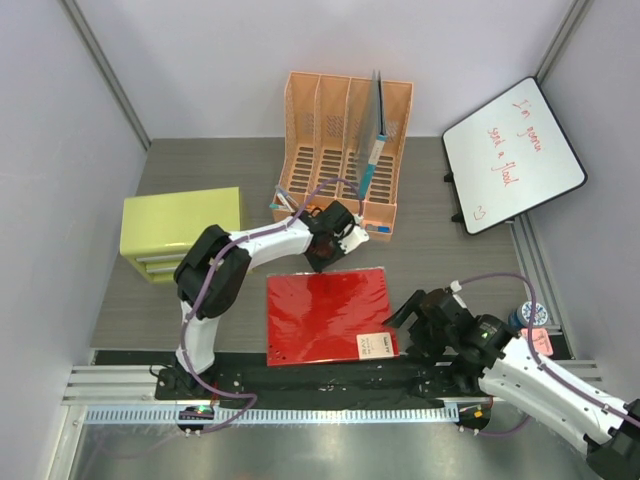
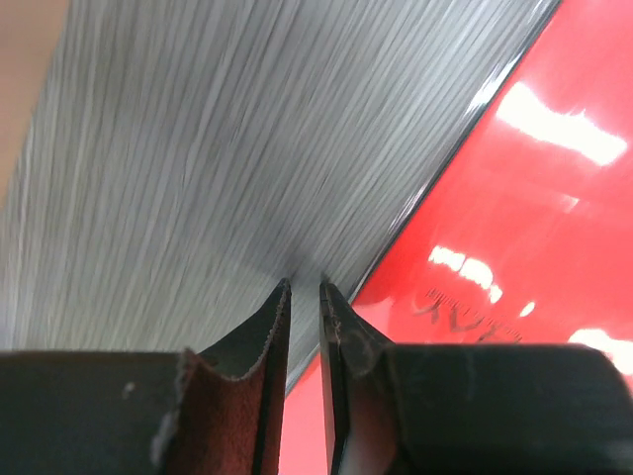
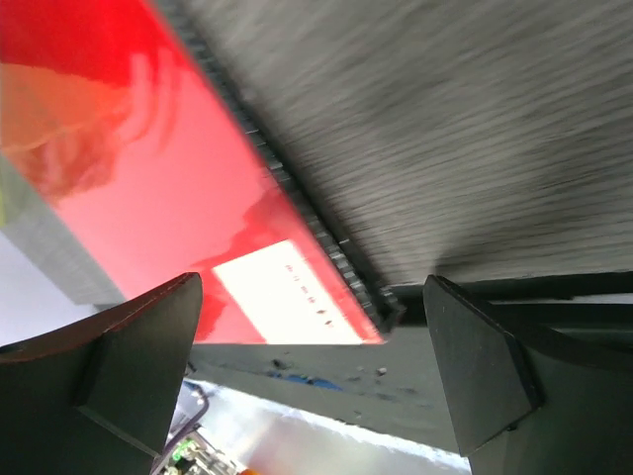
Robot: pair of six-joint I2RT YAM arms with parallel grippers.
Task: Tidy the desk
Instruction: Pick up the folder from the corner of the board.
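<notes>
One bench (image 1: pixel 430 260) of dark grey wood grain is spread beneath both pairs of jaws. Two arms are seen on it, a left arm (image 1: pixel 215 275) and a right arm (image 1: pixel 530 375).

The left jaws are drawn almost together, with only a thin slit left, and nothing is gripped between them. Their tips are held low over the bench (image 2: pixel 198 148). The far edge of the one red folder (image 2: pixel 514 198) is found just to the right of them.

The right jaws are spread wide and nothing is held. Between them, nearer the right one, the near right corner of the red folder (image 3: pixel 148 198) is seen, and one white label (image 3: pixel 287 292) is stuck on it. Bare bench (image 3: pixel 445 148) is seen beyond that corner.

From above, the red folder (image 1: pixel 325 315) is laid flat between the two pairs of jaws. One orange rack (image 1: pixel 345 150) with four slots is set just beyond the left jaws, and one grey binder (image 1: pixel 376 105) is stood upright toward its right side. One green drawer cabinet (image 1: pixel 180 230) is placed well to the left of the left jaws. One whiteboard (image 1: pixel 513 155), written on in red, is set askew well beyond the right jaws.
</notes>
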